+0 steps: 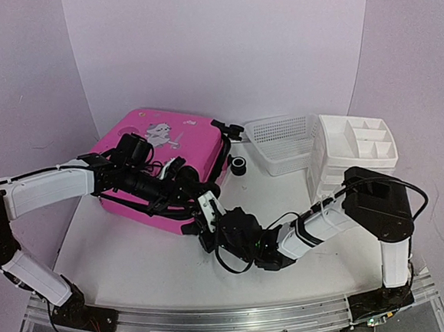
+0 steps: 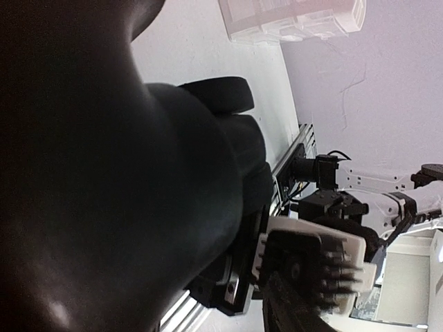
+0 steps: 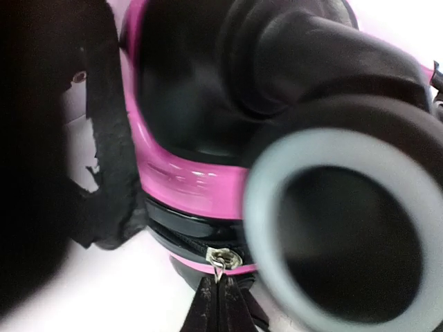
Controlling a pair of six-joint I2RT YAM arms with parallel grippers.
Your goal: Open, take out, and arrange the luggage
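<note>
The right fingers [image 3: 206, 310] were pressed together on the zipper pull [image 3: 221, 259], beside a black wheel [image 3: 332, 228] at the near corner of the pink suitcase [image 1: 166, 139]. The suitcase lay flat on the left of the counter [image 1: 137, 257], and the left fingers [image 1: 179, 169] reached over it, open; I could not tell how wide their spread was. Farther right stood a white basket [image 1: 282, 142] and an organizer [image 1: 355, 152].

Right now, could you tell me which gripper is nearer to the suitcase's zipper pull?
Right. The right gripper has its fingers shut on the zipper pull at the near corner of the suitcase; the left gripper sits farther back over it.
</note>
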